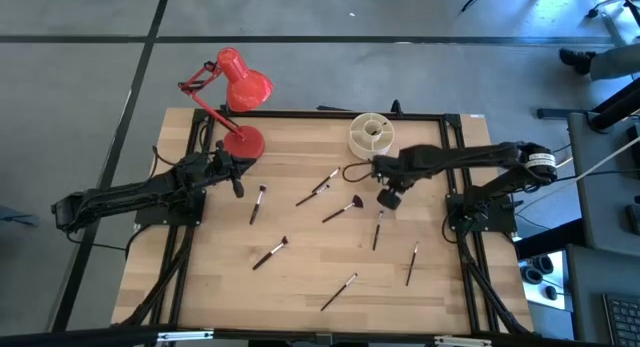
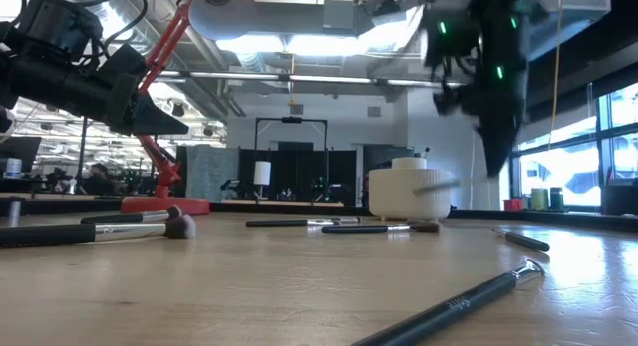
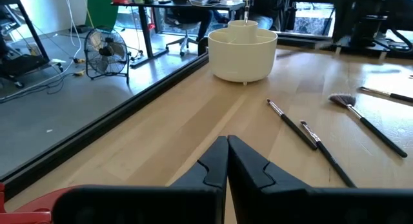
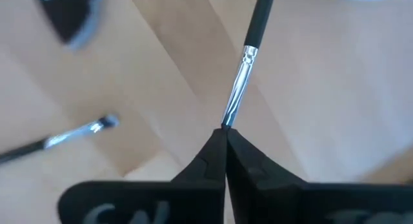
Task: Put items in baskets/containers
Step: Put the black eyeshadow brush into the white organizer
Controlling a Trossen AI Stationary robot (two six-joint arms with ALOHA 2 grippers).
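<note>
Several slim makeup brushes lie flat on the wooden table, among them one at the middle (image 1: 318, 187), a fan brush (image 1: 342, 208) and one near the front (image 1: 338, 292). The cream-white round cup (image 1: 372, 134) (image 3: 242, 53) stands at the far edge. My right gripper (image 1: 388, 199) (image 4: 224, 130) hangs over the table just in front of the cup, shut on one brush (image 4: 248, 46). My left gripper (image 1: 238, 187) (image 3: 227, 140) waits shut and holding nothing, above the table's left part beside the lamp base. My right gripper pinches the brush at its tip end, just past the silver ferrule (image 4: 233, 104), between the free ends of its two fingers. The fingers come from above, pointing steeply down. The dark handle (image 1: 376, 235) runs away from them toward the left. Whether its far end rests on the table, I cannot tell.
A red desk lamp (image 1: 235, 82) stands with its round base (image 1: 243, 142) on the far left of the table. Black frame rails (image 1: 455, 157) run along the table's left, far and right sides. More brushes lie at the left (image 1: 258, 202) and the right front (image 1: 411, 263).
</note>
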